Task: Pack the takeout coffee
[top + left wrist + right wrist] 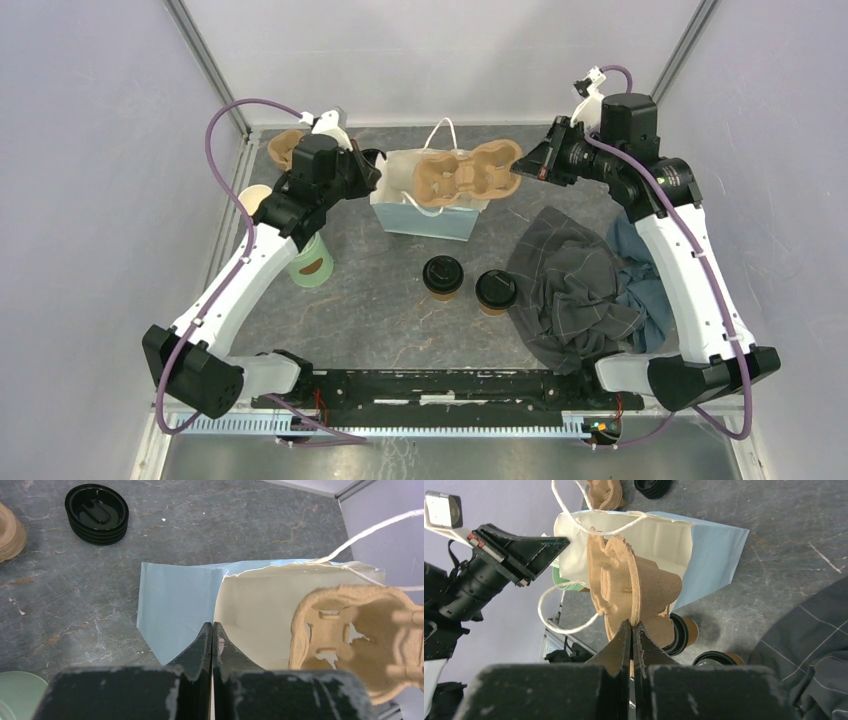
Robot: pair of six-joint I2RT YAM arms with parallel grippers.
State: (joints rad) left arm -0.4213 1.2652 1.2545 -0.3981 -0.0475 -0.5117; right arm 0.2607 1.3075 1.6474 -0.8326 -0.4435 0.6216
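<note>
Early stage: left claw (212,630) pinched shut on bag (175,600) rim, keeping mouth open; right claw (631,627) clamped on carrier (624,585) edge, carrier at bag mouth, apparently not seated. Coffee unpacked: cup (442,276) and second cup (495,290) upright, lidded, side by side on worktop (380,300), near bag, beside cloth (575,290). Left to do: seat carrier, load both cups.
</note>
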